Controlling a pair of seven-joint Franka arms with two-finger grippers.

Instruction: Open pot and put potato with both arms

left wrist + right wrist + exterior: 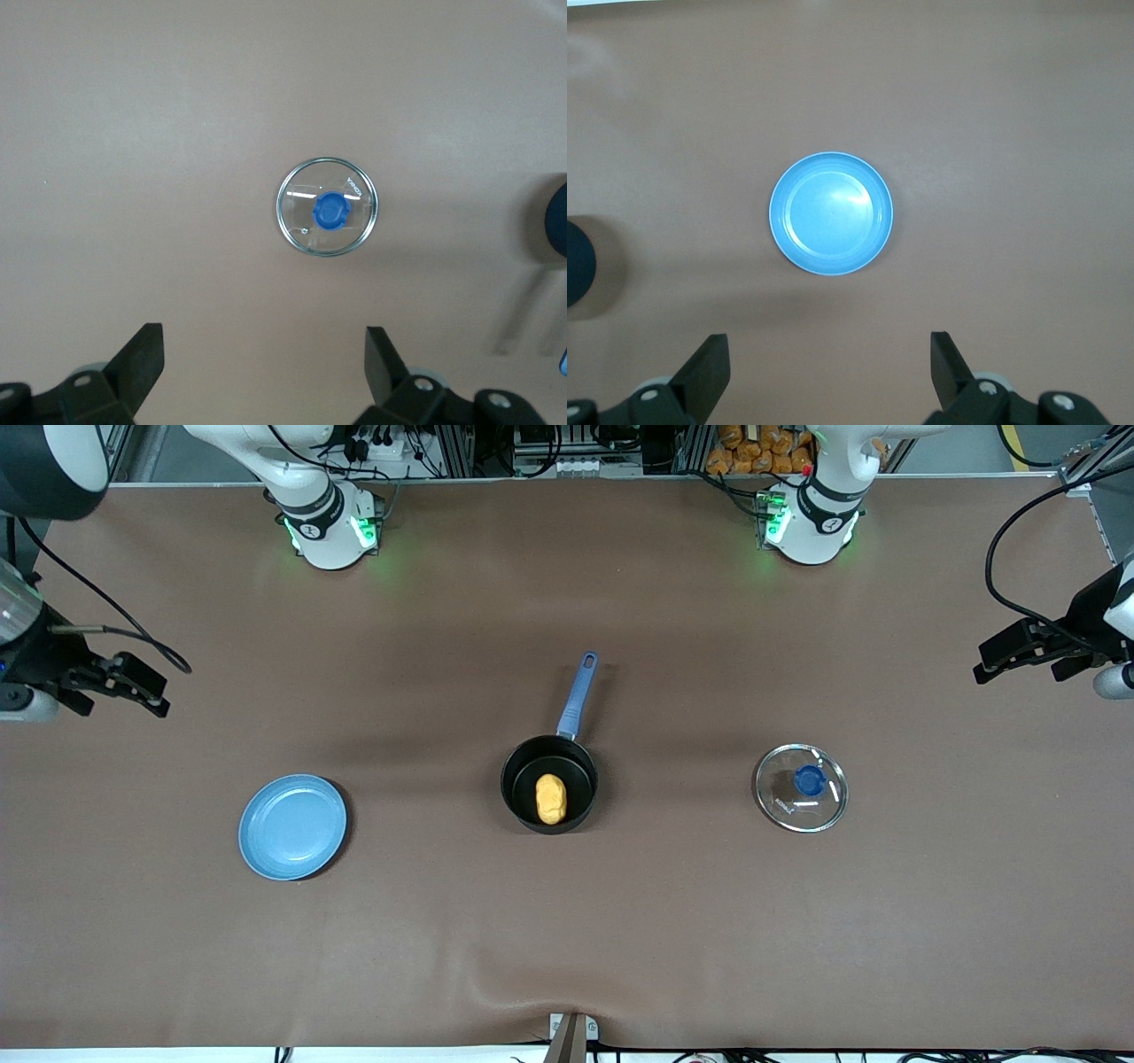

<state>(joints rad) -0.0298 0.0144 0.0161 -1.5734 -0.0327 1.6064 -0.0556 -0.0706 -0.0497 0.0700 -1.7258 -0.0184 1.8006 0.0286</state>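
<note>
The black pot [549,784] with its long blue handle [577,697] stands uncovered at the table's middle. The yellow-orange potato [550,798] lies inside it. The clear glass lid [801,787] with a blue knob lies flat on the table toward the left arm's end; it also shows in the left wrist view [326,207]. My left gripper [1019,657] is open and empty, raised high at the left arm's end of the table [264,363]. My right gripper [133,684] is open and empty, raised high at the right arm's end [829,367].
A flat light-blue plate [292,826] lies empty toward the right arm's end, also in the right wrist view [831,213]. The brown table cover [567,921] has a wrinkle near its front edge by a small clamp [571,1032].
</note>
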